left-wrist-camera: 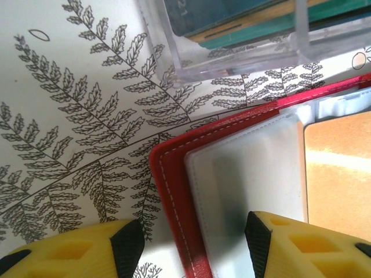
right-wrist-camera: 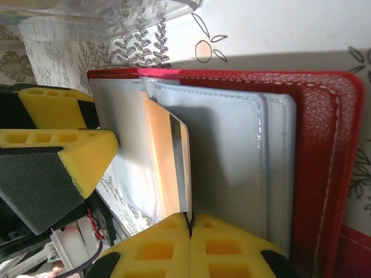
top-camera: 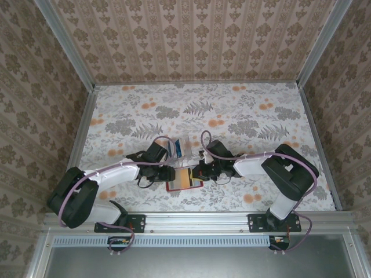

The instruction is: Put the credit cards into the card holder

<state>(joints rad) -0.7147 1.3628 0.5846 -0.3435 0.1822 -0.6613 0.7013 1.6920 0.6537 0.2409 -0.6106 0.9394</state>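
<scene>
1. The tan credit card point(right-wrist-camera: 164, 156) is lying across the open card holder point(right-wrist-camera: 324, 145), and one end seems to be entering a clear pocket point(right-wrist-camera: 226, 150). How deep it is sitting is unclear. Pushed at a slant, it is risking catching on the pocket's lip and buckling.
2. The right gripper point(right-wrist-camera: 190, 223) is pinching the card's near edge, jaws closed on it. Since it is holding only a thin strip, the card is liable to be pivoting or slipping free once the pocket resists.
3. The card holder is lying open on the table point(left-wrist-camera: 69, 87) near the arm bases, between the two grippers and just in front of the clear box point(left-wrist-camera: 232, 63). Being light, it is likely to be sliding or folding under the push.
4. The left gripper point(left-wrist-camera: 191, 246) is standing with jaws apart astride the holder's red edge, one finger over the pale leaf, the other over the table, clamping nothing. Whether it is pressing down I cannot tell; if not, nothing is bracing the holder.
5. The clear box, carrying the other cards point(left-wrist-camera: 232, 23), is sitting just beside the holder, so a shifting holder could be nudging it.
</scene>
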